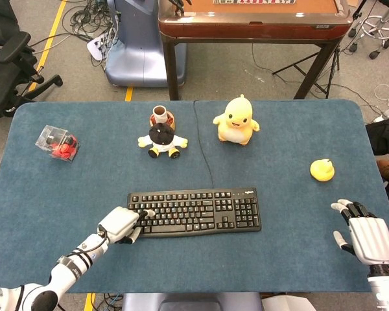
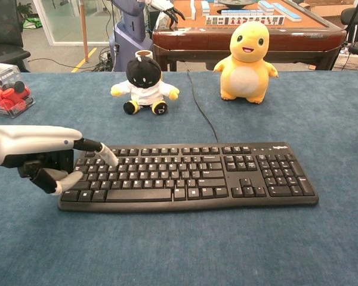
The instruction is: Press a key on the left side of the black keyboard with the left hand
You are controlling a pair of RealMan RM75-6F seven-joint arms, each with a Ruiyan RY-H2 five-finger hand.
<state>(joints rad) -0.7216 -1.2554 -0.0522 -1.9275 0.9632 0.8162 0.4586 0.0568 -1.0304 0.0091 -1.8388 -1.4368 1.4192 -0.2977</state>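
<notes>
The black keyboard (image 1: 194, 211) (image 2: 191, 176) lies at the front middle of the blue table. My left hand (image 1: 121, 224) (image 2: 42, 156) is at its left end, one finger stretched out and the rest curled under. That fingertip (image 2: 111, 159) lies over the upper key rows near the left edge; whether it touches a key I cannot tell. The hand holds nothing. My right hand (image 1: 362, 233) is held above the table's front right, far from the keyboard, with its fingers spread and nothing in it. The chest view does not show it.
Behind the keyboard stand a black plush doll (image 1: 161, 139) (image 2: 144, 77) and a yellow plush (image 1: 236, 121) (image 2: 246, 53). The keyboard cable (image 1: 204, 146) runs between them. A small yellow duck (image 1: 322, 170) sits right, and a clear box of red pieces (image 1: 58, 142) far left.
</notes>
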